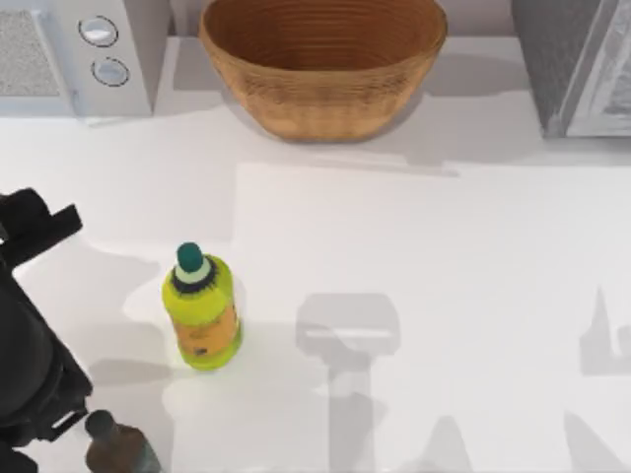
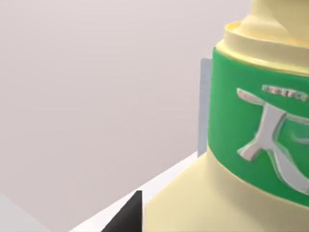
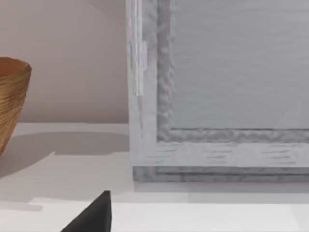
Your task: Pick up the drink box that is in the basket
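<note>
The basket [image 1: 325, 94], a wide tan woven bowl, stands at the back middle of the table. What I see of its inside is bare weave, and the drink box is hidden or out of view. My left arm [image 1: 30, 335] sits at the front left edge. A dark corner of my left gripper [image 2: 126, 218] shows close beside a cream bottle with a green label [image 2: 251, 145]. In the right wrist view a dark corner of my right gripper [image 3: 94, 215] sits low over the white table, with the basket's rim [image 3: 12, 96] off to one side.
A yellow-green bottle with a teal cap [image 1: 202, 313] stands upright left of centre. A small brown bottle [image 1: 113, 448] is at the front left by my left arm. A white appliance [image 1: 79, 49] fills the back left corner, a grey cabinet [image 1: 582, 59] the back right.
</note>
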You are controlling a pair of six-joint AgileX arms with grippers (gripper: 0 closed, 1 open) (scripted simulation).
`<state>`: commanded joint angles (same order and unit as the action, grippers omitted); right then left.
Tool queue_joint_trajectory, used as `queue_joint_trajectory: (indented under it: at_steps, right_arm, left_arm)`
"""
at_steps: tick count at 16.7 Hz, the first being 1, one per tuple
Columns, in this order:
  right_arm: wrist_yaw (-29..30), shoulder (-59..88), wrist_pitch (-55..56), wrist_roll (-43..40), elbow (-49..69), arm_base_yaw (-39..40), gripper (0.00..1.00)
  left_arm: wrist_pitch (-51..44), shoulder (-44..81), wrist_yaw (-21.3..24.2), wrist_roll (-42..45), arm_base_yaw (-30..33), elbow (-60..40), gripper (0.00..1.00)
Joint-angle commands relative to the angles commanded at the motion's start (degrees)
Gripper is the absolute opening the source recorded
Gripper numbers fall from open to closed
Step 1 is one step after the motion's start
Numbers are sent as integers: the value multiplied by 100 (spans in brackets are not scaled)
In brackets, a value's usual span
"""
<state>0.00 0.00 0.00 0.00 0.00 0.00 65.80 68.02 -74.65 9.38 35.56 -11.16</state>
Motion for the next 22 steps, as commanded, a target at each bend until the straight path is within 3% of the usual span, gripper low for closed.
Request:
queue_joint_trajectory:
  at_steps: [9, 17, 22]
  right_arm:
    - [0, 0, 0, 0, 0, 0, 100]
    - [0, 0, 0, 0, 0, 0, 100]
    - [0, 0, 0, 0, 0, 0, 100]
  left_arm:
    - [238, 268, 48, 58, -148, 27, 0]
    - [1462, 1673, 859, -115, -1105, 77, 0]
    - [2086, 2342, 1228, -424, -1261, 133, 0]
